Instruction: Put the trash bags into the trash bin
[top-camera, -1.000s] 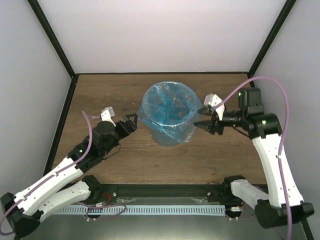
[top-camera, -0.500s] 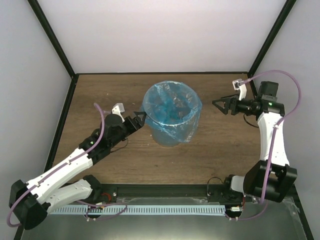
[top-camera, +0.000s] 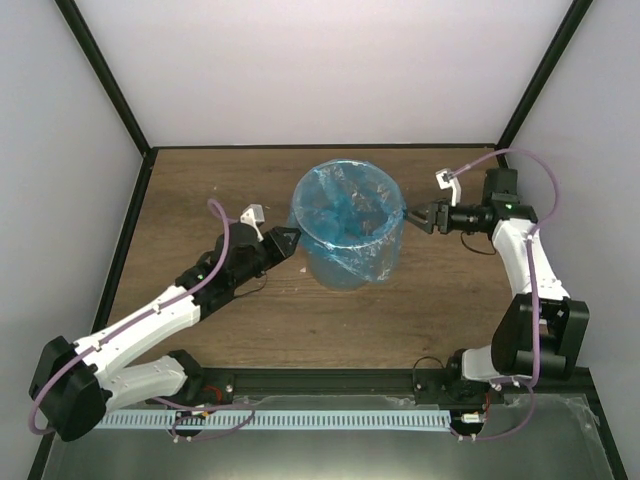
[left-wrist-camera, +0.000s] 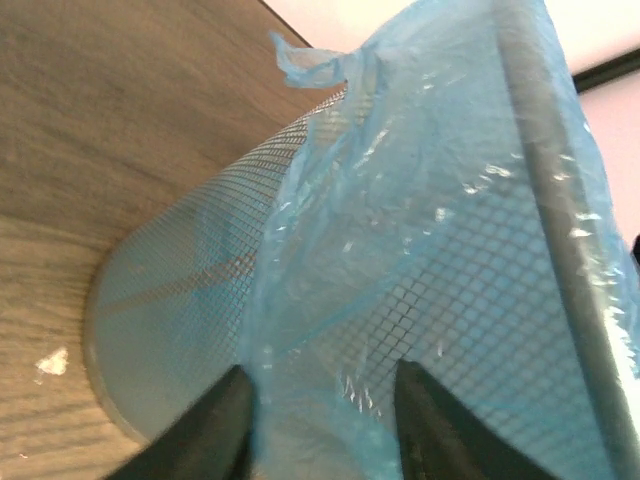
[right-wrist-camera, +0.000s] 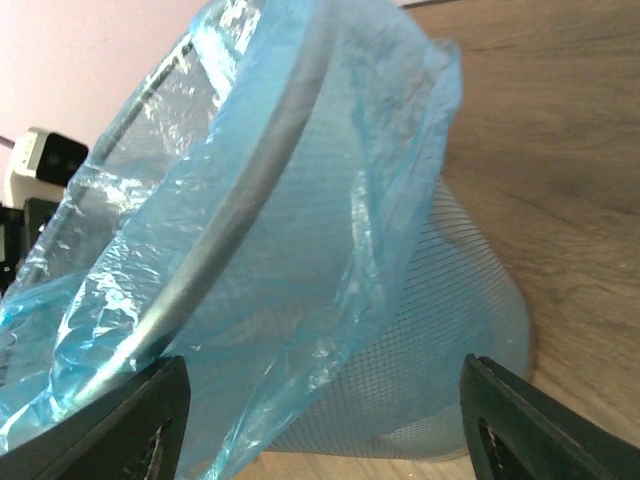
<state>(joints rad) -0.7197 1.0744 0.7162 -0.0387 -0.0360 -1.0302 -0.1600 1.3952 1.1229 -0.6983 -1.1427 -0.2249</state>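
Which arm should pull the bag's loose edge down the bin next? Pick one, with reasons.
Left, probably: the left gripper has its open fingers astride the trash bag hanging down the trash bin wall. The right gripper, wide open, is up by the rim.

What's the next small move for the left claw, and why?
Probably close the left claw on the hanging hem of the trash bag and tug it down: its jaws stand apart astride that loose film against the side of the trash bin, nothing gripped yet.
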